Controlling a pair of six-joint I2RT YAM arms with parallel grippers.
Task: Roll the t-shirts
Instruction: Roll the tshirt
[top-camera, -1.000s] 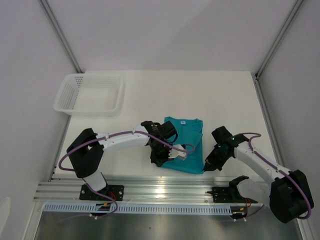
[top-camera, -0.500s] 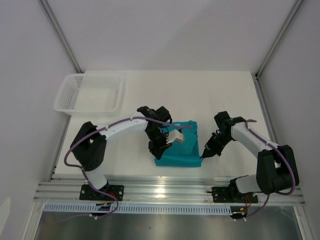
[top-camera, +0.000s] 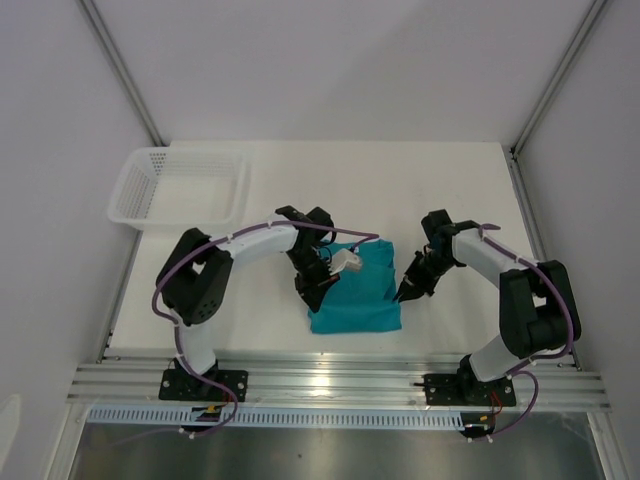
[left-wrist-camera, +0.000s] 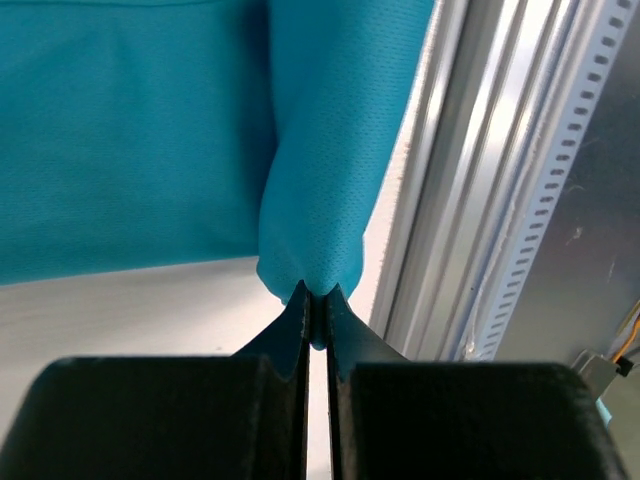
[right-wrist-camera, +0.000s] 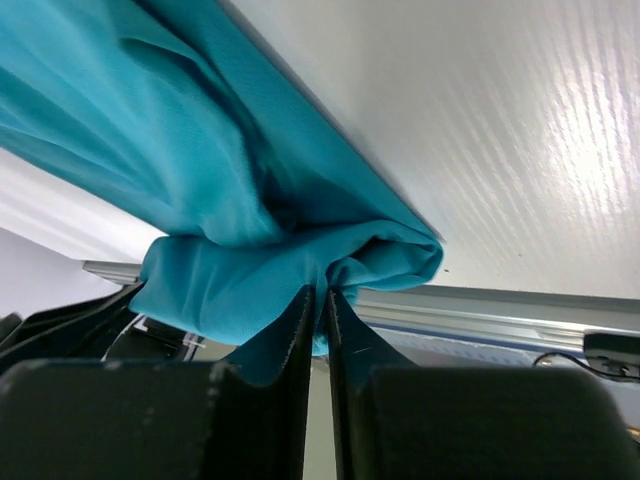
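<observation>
The teal t-shirt (top-camera: 360, 300) lies folded into a compact block near the table's front edge, between the two arms. My left gripper (top-camera: 313, 290) is at its left side. In the left wrist view this gripper (left-wrist-camera: 318, 298) is shut on a pinched fold of the t-shirt (left-wrist-camera: 150, 130), which rises off the table. At the shirt's right side, my right gripper (top-camera: 403, 293) holds a bunched layer. The right wrist view shows that gripper (right-wrist-camera: 322, 300) shut on the t-shirt (right-wrist-camera: 200, 150), whose layers are lifted and folded over.
A white mesh basket (top-camera: 125, 190) stands at the back left of the table. The aluminium rail (top-camera: 330, 380) that carries the arm bases runs along the near edge, close in front of the shirt. White walls enclose the table on three sides.
Both grippers have carried their pinched edges of the shirt away from the near rail and inward. The shirt has gone from a longer spread shape to a shorter block.
</observation>
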